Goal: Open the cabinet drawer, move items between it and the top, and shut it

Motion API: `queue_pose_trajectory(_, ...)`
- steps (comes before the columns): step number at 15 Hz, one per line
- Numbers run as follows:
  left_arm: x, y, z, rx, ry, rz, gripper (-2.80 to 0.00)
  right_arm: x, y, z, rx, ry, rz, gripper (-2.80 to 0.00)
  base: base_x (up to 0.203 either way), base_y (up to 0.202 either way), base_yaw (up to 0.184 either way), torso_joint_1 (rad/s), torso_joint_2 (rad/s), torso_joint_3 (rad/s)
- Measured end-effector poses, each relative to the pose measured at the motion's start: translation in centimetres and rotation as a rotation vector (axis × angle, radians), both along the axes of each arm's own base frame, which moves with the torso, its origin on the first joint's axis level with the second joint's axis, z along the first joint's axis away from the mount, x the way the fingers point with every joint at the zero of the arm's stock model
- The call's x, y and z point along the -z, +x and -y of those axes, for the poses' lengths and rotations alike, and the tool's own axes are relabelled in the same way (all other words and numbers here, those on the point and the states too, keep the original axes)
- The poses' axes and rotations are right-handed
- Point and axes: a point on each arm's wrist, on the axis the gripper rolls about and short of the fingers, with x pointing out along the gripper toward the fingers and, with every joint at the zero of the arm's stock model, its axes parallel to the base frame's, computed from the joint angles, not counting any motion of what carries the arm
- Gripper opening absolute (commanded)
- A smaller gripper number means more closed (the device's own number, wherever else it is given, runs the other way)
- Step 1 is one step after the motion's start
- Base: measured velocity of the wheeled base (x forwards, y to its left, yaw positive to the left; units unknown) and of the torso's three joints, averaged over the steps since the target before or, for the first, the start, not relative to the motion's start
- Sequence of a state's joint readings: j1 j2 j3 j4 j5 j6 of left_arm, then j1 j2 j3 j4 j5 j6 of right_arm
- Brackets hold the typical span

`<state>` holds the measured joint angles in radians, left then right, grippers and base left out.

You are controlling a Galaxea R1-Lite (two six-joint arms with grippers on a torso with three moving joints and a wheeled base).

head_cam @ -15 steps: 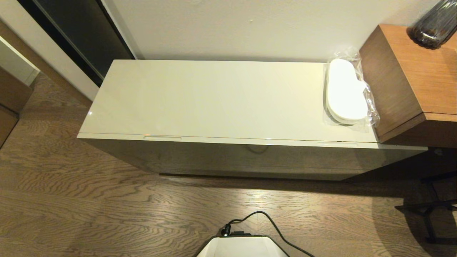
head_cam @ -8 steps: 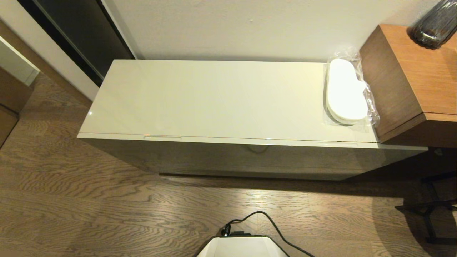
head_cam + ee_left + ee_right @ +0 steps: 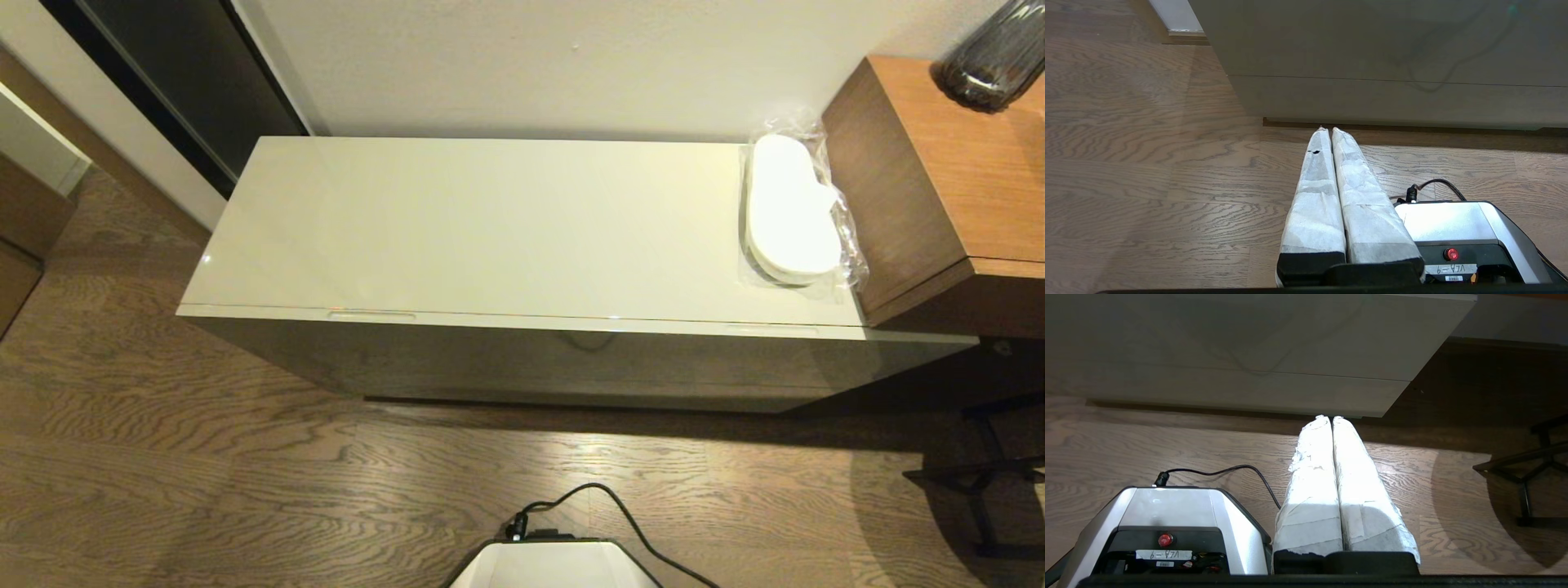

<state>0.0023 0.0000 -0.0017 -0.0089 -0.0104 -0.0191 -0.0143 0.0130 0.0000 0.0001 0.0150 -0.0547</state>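
The cabinet top (image 3: 490, 224) is glossy off-white, its front (image 3: 571, 363) a greyer beige. The slippers (image 3: 788, 208) are white in clear plastic wrap. The side unit (image 3: 963, 163) is orange-brown wood, and the floor (image 3: 204, 474) grey-brown with wavy grain. The vase (image 3: 992, 53), only partly seen, looks dark smoky grey. Both grippers' fingers (image 3: 1323, 196) (image 3: 1314, 486) are wrapped in white.

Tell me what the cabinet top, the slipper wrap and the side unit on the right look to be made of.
The top: glossy off-white, probably lacquered board or laminate; it shows soft glare. The slipper pair: white, in clear crinkled plastic film that glints at the edges; the slippers' own material cannot be told. The side unit: orange-brown wood or veneer with visible grain, matte.
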Motion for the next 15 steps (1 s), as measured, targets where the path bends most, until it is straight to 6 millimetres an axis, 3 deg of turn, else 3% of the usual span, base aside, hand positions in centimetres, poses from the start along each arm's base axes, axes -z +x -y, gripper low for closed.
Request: queue_pose_trajectory(15,0.00,0.00,0.00,0.000,0.000,0.000,-2.80,0.06,-0.07,0.01,0.006,0.016,0.005,-2.80,0.000,0.000,0.000,0.000,0.00,0.000)
